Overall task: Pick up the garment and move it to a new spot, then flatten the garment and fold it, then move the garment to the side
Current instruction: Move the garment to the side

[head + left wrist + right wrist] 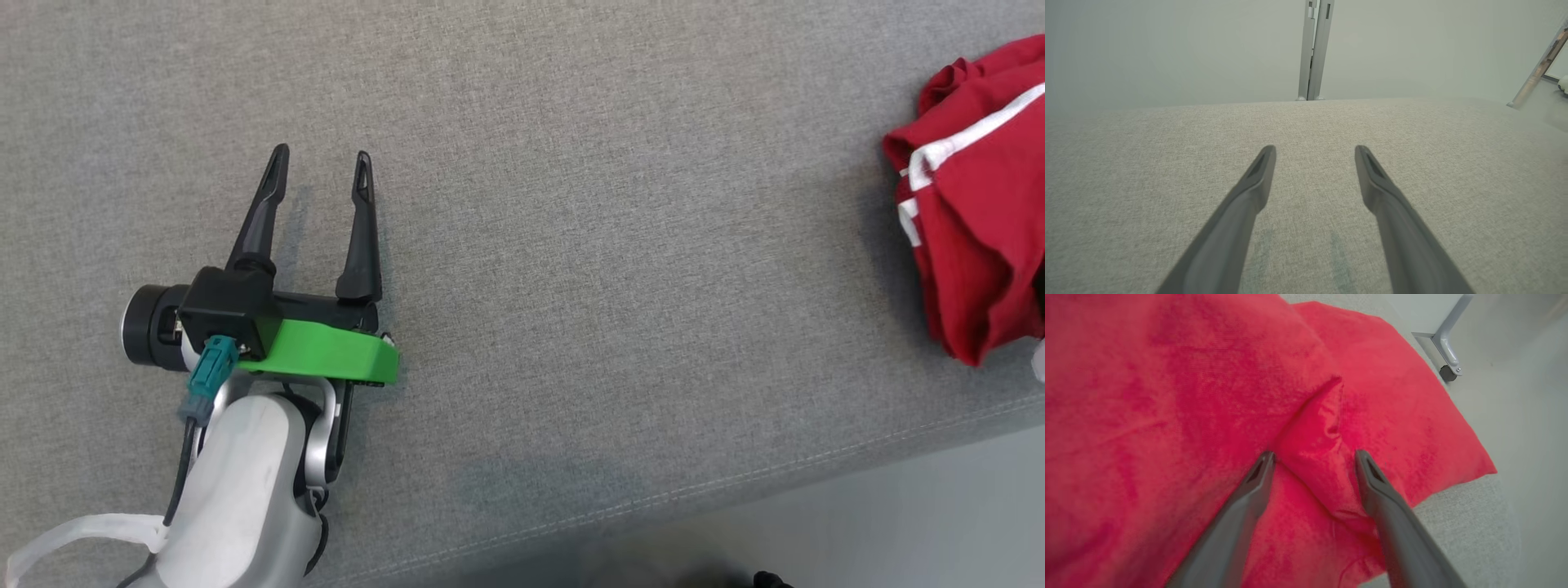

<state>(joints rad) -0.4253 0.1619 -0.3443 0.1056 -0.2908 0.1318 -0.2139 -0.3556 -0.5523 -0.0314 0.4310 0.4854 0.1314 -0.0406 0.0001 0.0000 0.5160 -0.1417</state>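
The garment (976,212) is red with white stripes and lies bunched at the right edge of the grey fabric surface (571,245) in the head view. In the right wrist view the red garment (1167,416) spreads under my right gripper (1314,457), whose fingers stand apart with a raised fold of cloth between them, not pinched. My left gripper (321,167) is open over bare grey fabric at the left, far from the garment. The left wrist view has the left gripper (1314,153) open, with nothing between its fingers.
The surface's front edge (735,490) runs diagonally at the lower right, with pale floor beyond it. A grey metal post (1314,49) stands past the far edge. A metal bracket (1443,347) sits by the garment's far corner.
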